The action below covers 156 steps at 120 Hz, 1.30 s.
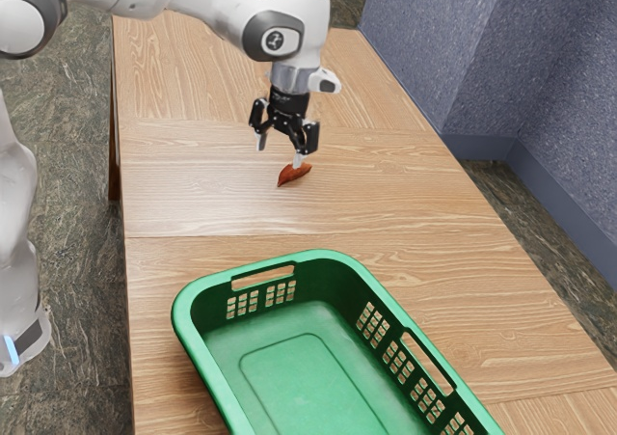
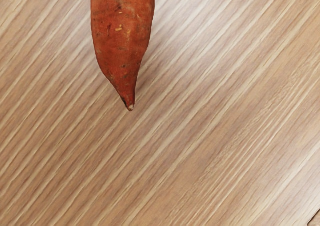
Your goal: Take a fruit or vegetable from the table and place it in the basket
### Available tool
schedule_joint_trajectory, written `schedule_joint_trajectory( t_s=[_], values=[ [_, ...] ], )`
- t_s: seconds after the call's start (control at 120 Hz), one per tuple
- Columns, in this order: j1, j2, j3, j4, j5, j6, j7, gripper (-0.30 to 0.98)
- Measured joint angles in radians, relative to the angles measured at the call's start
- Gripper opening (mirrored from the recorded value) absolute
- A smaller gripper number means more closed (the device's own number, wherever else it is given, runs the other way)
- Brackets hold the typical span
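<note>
Exterior view: claw [image 1: 280, 151] spread apart, the sweet potato [image 1: 292, 176] is not yet gripped or put in the basket [image 1: 183, 319].

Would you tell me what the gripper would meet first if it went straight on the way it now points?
The open gripper points down, probably at the sweet potato with one fingertip, as the two overlap in the exterior view; depth is unclear, so it might meet the table beside it instead.
</note>
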<state>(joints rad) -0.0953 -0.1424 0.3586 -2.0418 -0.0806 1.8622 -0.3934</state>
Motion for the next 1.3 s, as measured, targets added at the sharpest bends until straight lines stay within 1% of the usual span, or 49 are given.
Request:
schedule_joint_trajectory(
  t_s=[0.258, 0.442, 0.592, 0.717, 0.992, 1.158, 1.3],
  values=[
    [0.022, 0.017, 0.002, -0.019, 0.009, 0.064, 0.13, 0.69],
    [0.088, 0.033, 0.019, -0.017, 0.009, 0.08, 0.195, 0.69],
    [0.139, 0.071, 0.026, -0.006, 0.007, 0.086, 0.239, 0.69],
    [0.162, 0.104, 0.023, 0.041, 0.008, 0.088, 0.271, 0.69],
    [0.17, 0.181, 0.008, 0.12, 0.008, 0.091, 0.322, 0.68],
    [0.149, 0.195, -0.019, 0.122, 0.006, 0.094, 0.342, 0.68],
    [0.12, 0.204, -0.024, 0.122, 0.002, 0.101, 0.354, 0.68]
  ],
)
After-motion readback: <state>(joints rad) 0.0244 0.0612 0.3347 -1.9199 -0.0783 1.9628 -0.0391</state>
